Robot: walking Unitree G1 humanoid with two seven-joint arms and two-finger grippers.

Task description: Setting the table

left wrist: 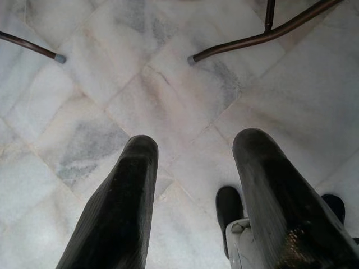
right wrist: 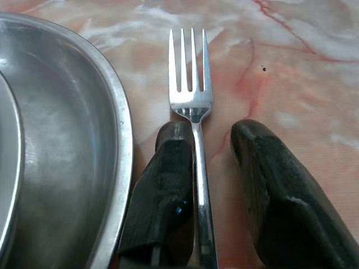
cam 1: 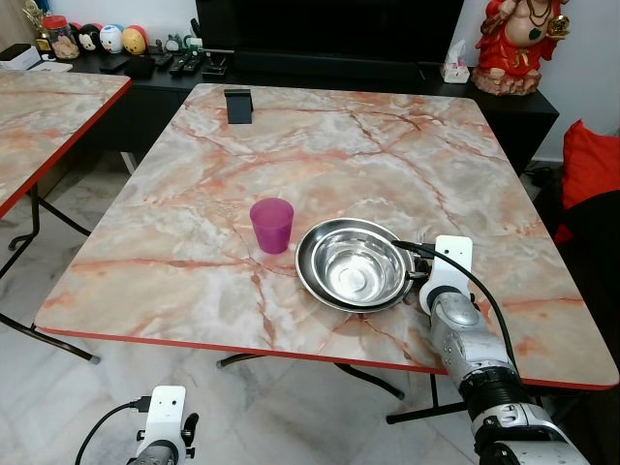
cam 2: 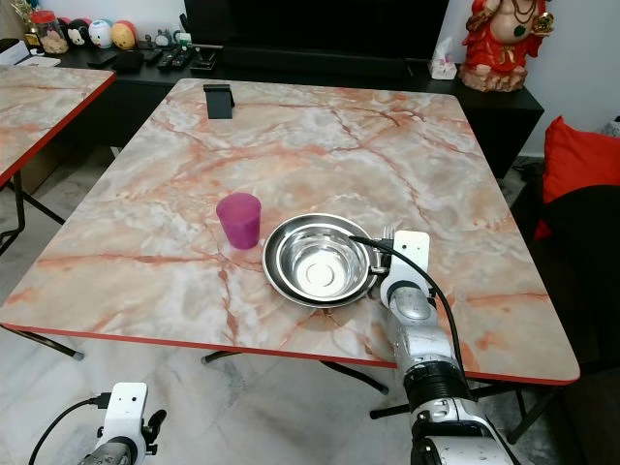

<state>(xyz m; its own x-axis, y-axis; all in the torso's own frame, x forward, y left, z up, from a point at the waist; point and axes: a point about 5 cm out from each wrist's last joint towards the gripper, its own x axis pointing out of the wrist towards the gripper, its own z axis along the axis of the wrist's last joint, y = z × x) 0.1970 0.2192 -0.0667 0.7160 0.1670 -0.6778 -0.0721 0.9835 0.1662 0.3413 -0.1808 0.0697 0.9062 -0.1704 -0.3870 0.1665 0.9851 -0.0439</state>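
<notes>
A steel bowl [cam 1: 360, 269] sits inside a steel plate [cam 1: 308, 276] near the front edge of the marble table [cam 1: 194, 194]. A pink cup [cam 1: 271, 225] stands upright just left of the plate. To the right of the plate's rim [right wrist: 120, 145] a fork [right wrist: 192, 84] lies flat on the table, tines pointing away from me. My right gripper [right wrist: 213, 133] is open around the fork's handle, which lies against one finger [right wrist: 168, 185] and apart from the other. The right wrist [cam 1: 450, 260] hovers low at the plate's right side. Over the floor beside me hangs my left gripper [left wrist: 193, 147], open and empty.
A small black stand [cam 1: 238, 105] sits at the table's far edge. A second marble table [cam 1: 48, 116] stands to the left. Behind are a dark console with remotes and toys, a red statue [cam 1: 513, 44] and a red cushion [cam 1: 591, 165]. Table legs [left wrist: 252, 39] cross the white floor.
</notes>
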